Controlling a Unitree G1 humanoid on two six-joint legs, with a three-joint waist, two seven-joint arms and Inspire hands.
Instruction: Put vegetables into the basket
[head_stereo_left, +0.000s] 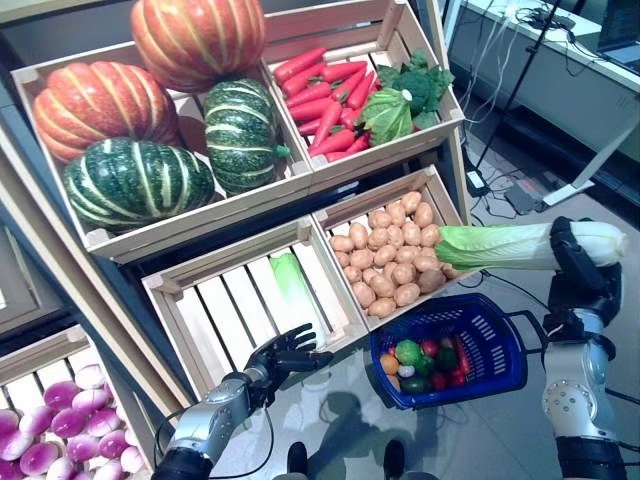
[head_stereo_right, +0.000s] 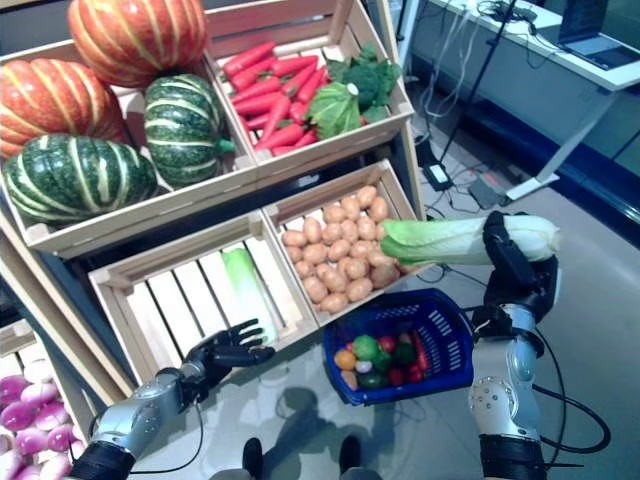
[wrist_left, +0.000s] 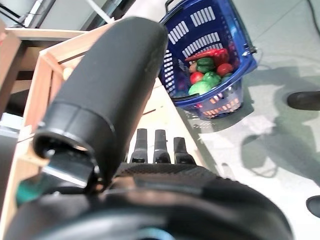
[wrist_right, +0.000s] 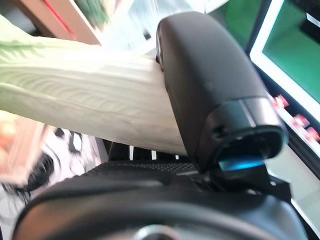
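Note:
My right hand (head_stereo_left: 585, 270) is shut on a long pale green cabbage (head_stereo_left: 500, 246) and holds it level, above and to the right of the blue basket (head_stereo_left: 500, 340). In the right wrist view the thumb (wrist_right: 210, 90) curls over the cabbage (wrist_right: 85, 105). The basket stands on the floor and holds small green, red and orange vegetables (head_stereo_left: 425, 362). My left hand (head_stereo_left: 280, 358) is open and empty at the front edge of the lower slatted crate (head_stereo_left: 250, 300), where one more pale green cabbage (head_stereo_left: 295, 285) lies. The basket also shows in the left wrist view (wrist_left: 200, 30).
The wooden stand (head_stereo_left: 100, 240) with its crates fills the left and the back. A crate of potatoes (head_stereo_left: 395, 255) is just behind the basket. Cables and a desk leg (head_stereo_left: 590, 180) are on the floor at the right.

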